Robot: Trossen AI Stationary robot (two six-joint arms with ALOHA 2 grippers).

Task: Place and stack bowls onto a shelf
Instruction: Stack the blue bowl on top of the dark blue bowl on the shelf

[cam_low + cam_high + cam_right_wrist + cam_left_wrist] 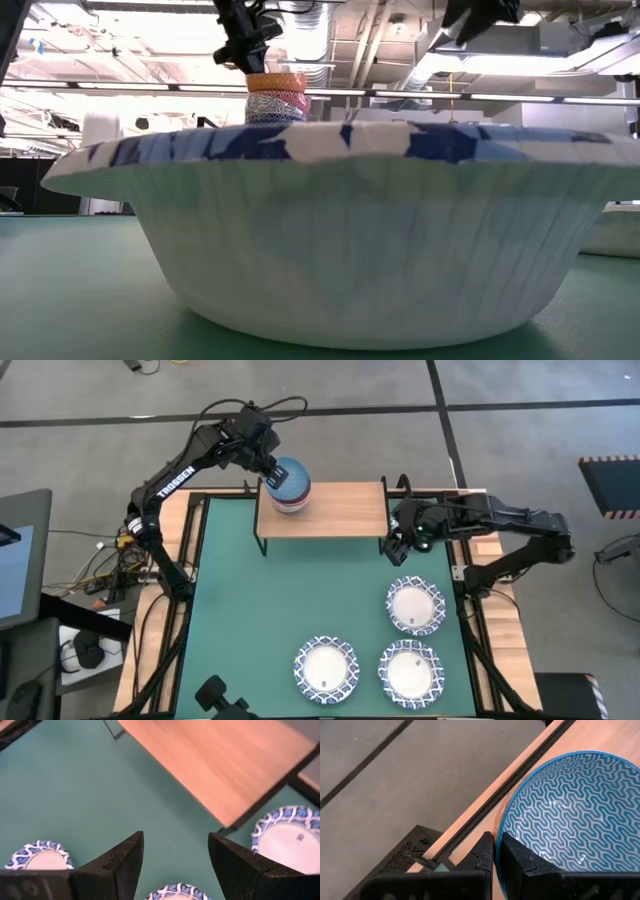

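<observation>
A stack of small bowls stands over the far left part of the light-wood shelf. The top bowl has a blue zigzag pattern inside. In the low view the stack shows yellow, red and patterned bands, and a wide white bowl hides its base. My left gripper is shut on the top bowl. My right gripper hangs open over the mat by the shelf's right near corner, with nothing between its fingers. My left gripper pinches the top bowl's rim on the side toward the table's far left, one finger inside the bowl and one outside. The fingers slant down from the far left. The bowl sits level; whether the stack rests on the shelf I cannot tell.
Four wide white bowls with blue patterned rims lie on the green mat: one at the right, two near the front edge and one by the shelf's right end. The shelf's middle and right part is bare wood.
</observation>
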